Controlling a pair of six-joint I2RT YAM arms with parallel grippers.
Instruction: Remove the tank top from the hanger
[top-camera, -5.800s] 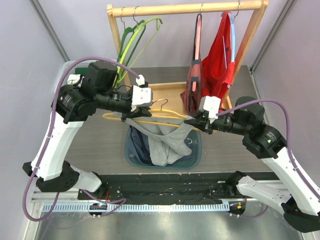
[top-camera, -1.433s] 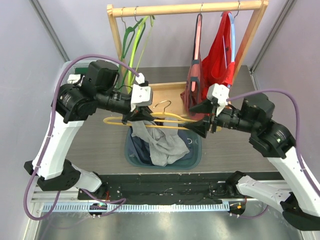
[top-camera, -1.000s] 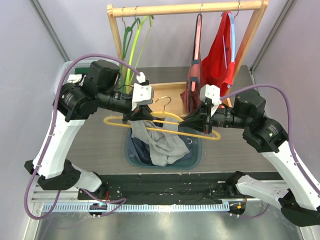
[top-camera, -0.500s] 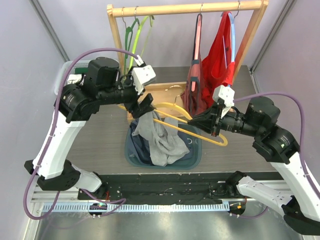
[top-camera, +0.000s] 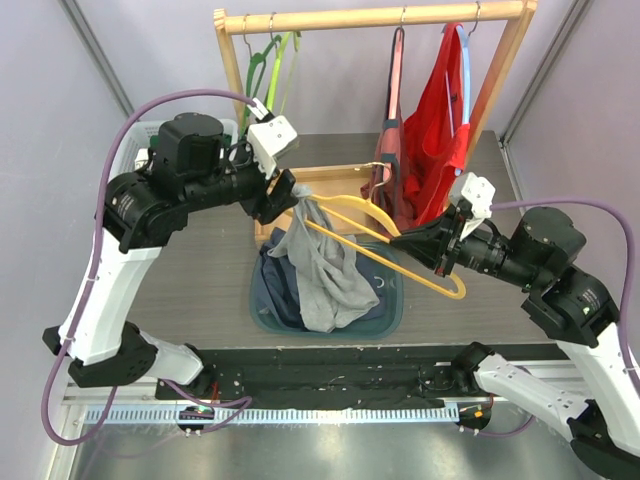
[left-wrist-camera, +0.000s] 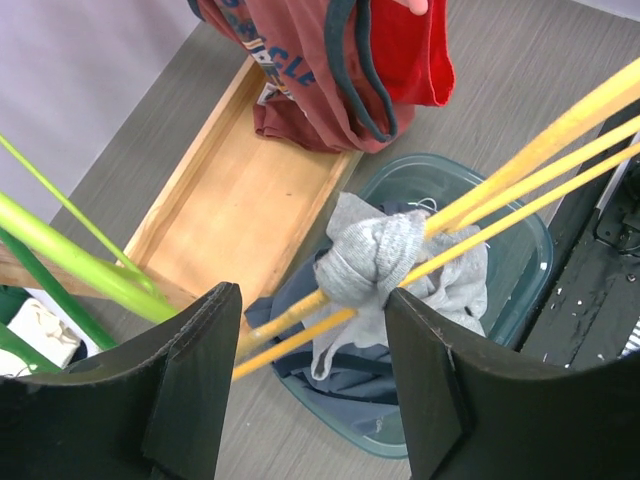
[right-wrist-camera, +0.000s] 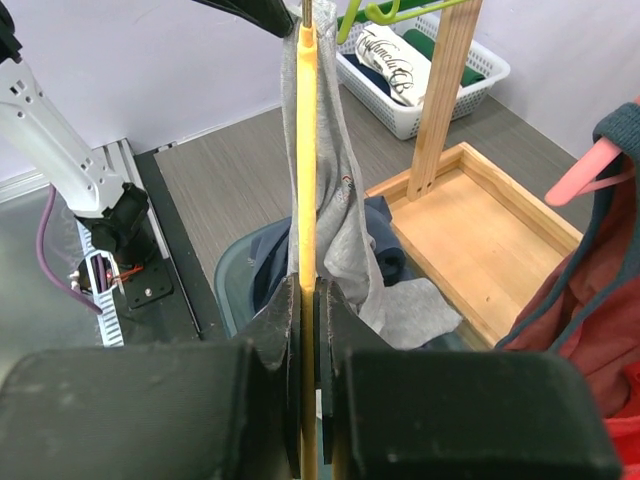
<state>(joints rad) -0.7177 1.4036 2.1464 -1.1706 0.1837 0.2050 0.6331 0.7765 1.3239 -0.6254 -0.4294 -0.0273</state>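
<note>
Since a second ago, my left arm has lifted and drawn back toward the wooden rack (top-camera: 370, 17), and its jaws have let go. My right arm has pulled away to its own side, dragging the hanger with it and tipping it onto a slant.

Left gripper (left-wrist-camera: 312, 310): jaws wide apart and holding nothing. The left wrist view shows the yellow hanger (right-wrist-camera: 308, 150) passing through the gap between them, with a bunch of grey cloth on it.

Right gripper (right-wrist-camera: 308, 300): jaws closed tight on one end of the hanger, which runs straight out from them.

Grey tank top (top-camera: 325, 275): not off yet. It is gathered at the hanger's far end, close to the left jaws. From there it hangs down in a loose drape into the teal bin (top-camera: 390, 315) on the tabletop (top-camera: 200, 270), where darker clothing already lies.

My reading: the pull has slid the fabric along the hanger to its tip, so most of the work looks done. Only that bunched strap seems to keep the garment on. With the left jaws open around it, I judge the next need is a fresh grip on the cloth, or a further pull on the hanger. Snagging at the tip is the risk.
</note>
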